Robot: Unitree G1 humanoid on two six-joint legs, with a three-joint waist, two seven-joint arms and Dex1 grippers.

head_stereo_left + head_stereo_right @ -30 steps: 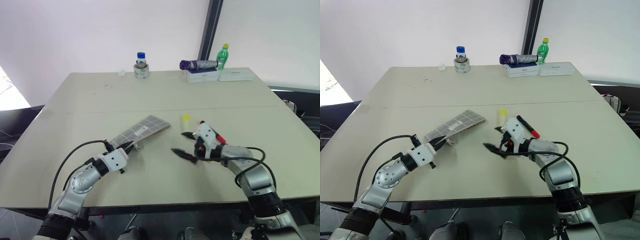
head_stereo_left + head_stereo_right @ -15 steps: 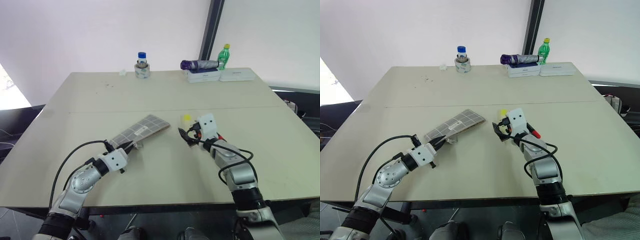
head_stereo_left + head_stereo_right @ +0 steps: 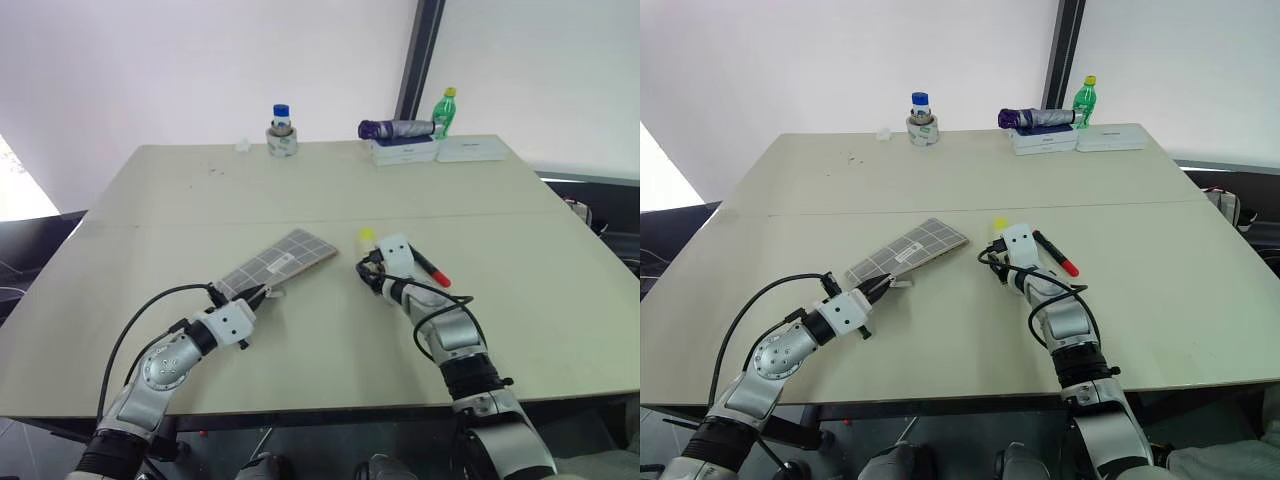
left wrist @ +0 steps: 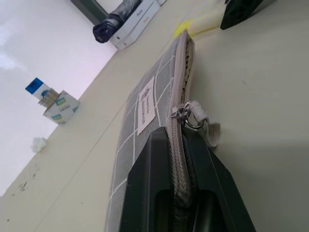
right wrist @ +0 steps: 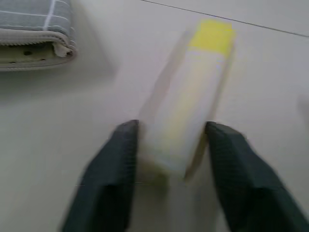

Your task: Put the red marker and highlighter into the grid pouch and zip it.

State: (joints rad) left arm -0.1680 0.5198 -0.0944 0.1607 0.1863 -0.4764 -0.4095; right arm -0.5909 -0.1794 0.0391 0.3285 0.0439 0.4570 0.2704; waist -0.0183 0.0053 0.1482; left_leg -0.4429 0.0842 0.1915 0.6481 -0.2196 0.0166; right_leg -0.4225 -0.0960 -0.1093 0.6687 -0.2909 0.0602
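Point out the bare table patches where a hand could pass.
Bare: the wide band of table between the grid pouch and the far-edge bottles. Crowded: around the highlighter, right claw and red marker.

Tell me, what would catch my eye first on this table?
Near the table's middle, the right end effector has its two black fingers on either side of the stubby yellow highlighter. To its left, the left end effector pinches the near end of the grey grid pouch, while the red marker lies just right of the highlighter.
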